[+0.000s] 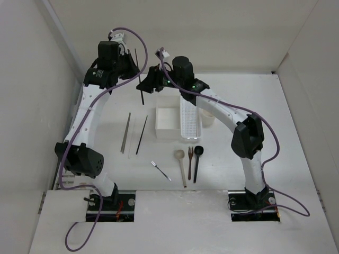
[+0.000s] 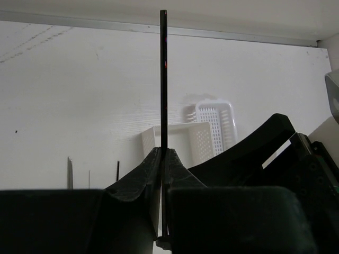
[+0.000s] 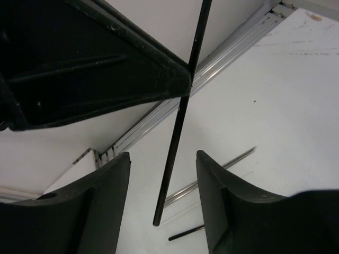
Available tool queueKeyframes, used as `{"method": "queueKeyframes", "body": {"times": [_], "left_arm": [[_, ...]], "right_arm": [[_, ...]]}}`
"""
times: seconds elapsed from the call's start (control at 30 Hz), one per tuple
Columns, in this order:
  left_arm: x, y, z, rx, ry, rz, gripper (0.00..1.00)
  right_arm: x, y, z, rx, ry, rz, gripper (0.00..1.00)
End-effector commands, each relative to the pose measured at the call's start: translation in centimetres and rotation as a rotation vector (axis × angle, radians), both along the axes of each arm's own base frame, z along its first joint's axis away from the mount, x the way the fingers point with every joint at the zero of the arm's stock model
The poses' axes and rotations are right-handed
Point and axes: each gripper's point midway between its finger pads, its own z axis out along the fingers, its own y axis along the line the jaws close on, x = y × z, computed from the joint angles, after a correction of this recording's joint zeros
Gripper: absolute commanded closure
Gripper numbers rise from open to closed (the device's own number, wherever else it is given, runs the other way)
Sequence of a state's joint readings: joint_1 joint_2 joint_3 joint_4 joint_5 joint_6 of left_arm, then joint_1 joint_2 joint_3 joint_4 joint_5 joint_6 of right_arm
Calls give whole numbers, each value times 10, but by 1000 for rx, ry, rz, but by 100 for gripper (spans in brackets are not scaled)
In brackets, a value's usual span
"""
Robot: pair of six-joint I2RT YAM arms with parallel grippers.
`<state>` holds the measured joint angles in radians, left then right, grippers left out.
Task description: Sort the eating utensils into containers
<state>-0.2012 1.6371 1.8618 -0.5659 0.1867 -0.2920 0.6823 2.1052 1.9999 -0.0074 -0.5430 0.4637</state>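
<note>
Top external view: the left gripper (image 1: 132, 64) is seen raised over the far left part of the table (image 1: 249, 95), and a dark chopstick (image 1: 136, 57) is held in it, close to upright. The right gripper (image 1: 143, 84) is positioned just beside it, lower down on the same chopstick.

In the left wrist view, the fingers of the left gripper (image 2: 161, 159) are pressed together on the dark chopstick (image 2: 163, 79), which rises straight from between them. The white square box (image 2: 177, 138) and the perforated tray (image 2: 218, 119) are visible behind it.

In the right wrist view, the right gripper (image 3: 161, 159) is held wide. The dark chopstick (image 3: 177, 132) passes down through the gap, and a clear space is left on either side, so neither finger is touching it. Its lower end hangs free above the table.

On the table, the pale chopsticks (image 1: 126, 132) and a second dark chopstick (image 1: 141, 135) are laid side by side, left of the white square box (image 1: 168, 123). The perforated tray (image 1: 189, 119) is set against the right side of the box, and the beige cup (image 1: 206, 117) stands just beside the tray. Nearer the arm bases, the silver fork (image 1: 160, 170), pale wooden spoon (image 1: 181, 166), brown wooden fork (image 1: 189, 161) and black spoon (image 1: 197, 161) are laid in a row, from left to right.
</note>
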Motion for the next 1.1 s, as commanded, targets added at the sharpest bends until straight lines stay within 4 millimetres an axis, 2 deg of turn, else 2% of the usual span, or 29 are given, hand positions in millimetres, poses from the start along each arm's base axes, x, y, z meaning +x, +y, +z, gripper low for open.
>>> {"method": "queueKeyframes", "body": {"times": [0.0, 0.07, 0.1, 0.2, 0.23, 0.27, 0.3, 0.43, 0.47, 0.5, 0.57, 0.6, 0.63, 0.7, 0.73, 0.77, 0.8, 0.87, 0.9, 0.97, 1.03, 1.07], "left_arm": [[-5, -3, 32, -25, -86, 11, 100], [-6, -5, 33, -29, -85, 3, 100], [-6, -5, 33, -36, -82, 7, 100], [-8, -11, 33, -41, -81, -11, 100], [-8, -11, 33, -41, -81, -11, 100], [-9, -12, 33, -44, -80, -19, 100], [-11, -16, 31, -43, -71, -28, 100], [-14, -17, 29, -45, -64, -37, 98], [-14, -16, 24, -35, -56, -40, 73], [-15, -14, 22, -28, -49, -29, 56], [-13, -7, 19, 2, -46, -1, 20], [-12, -5, 18, 16, -50, 8, 0], [-11, -2, 18, 31, -55, 16, 0], [-10, 12, 19, 74, -66, 63, 0], [-11, 21, 20, 93, -73, 86, 0], [-10, 40, 20, 111, -74, 148, 0], [-8, 51, 4, 130, -39, 179, 0], [-13, 78, -5, 167, -20, 238, 0], [-13, 89, -16, 189, 5, 276, 0], [-19, 103, -44, 218, 68, 312, 5], [-28, 113, -53, 231, 90, 354, 6], [-32, 116, -72, 249, 133, 359, 6]], "right_arm": [[-1, 4, 33, 79, -51, 3, 42], [-2, 4, 33, 82, -43, 3, 49], [1, 4, 28, 74, -35, -14, 59], [5, 3, 23, 68, -29, -34, 78], [5, 3, 23, 68, -29, -34, 93], [5, 0, 31, 75, -39, -49, 98], [7, 0, 25, 67, -30, -59, 100], [11, -11, 32, 66, -36, -132, 100], [13, -12, 23, 54, -24, -145, 100], [10, -16, 33, 63, -35, -155, 100], [24, -35, 31, 54, -31, -232, 100], [25, -40, 32, 44, -24, -262, 100], [28, -56, 43, 43, -27, -313, 100], [41, -87, 27, -42, 5, -437, 100], [36, -98, 36, -66, -23, -464, 100], [37, -114, 21, -134, 1, -503, 100], [42, -132, 9, -200, 1, -592, 100], [42, -155, -8, -313, 1, -669, 100], [39, -175, -25, -397, 34, -741, 100], [31, -189, -54, -495, 84, -761, 100], [19, -204, -88, -607, 143, -767, 100], [16, -208, -98, -628, 169, -783, 100]]}}
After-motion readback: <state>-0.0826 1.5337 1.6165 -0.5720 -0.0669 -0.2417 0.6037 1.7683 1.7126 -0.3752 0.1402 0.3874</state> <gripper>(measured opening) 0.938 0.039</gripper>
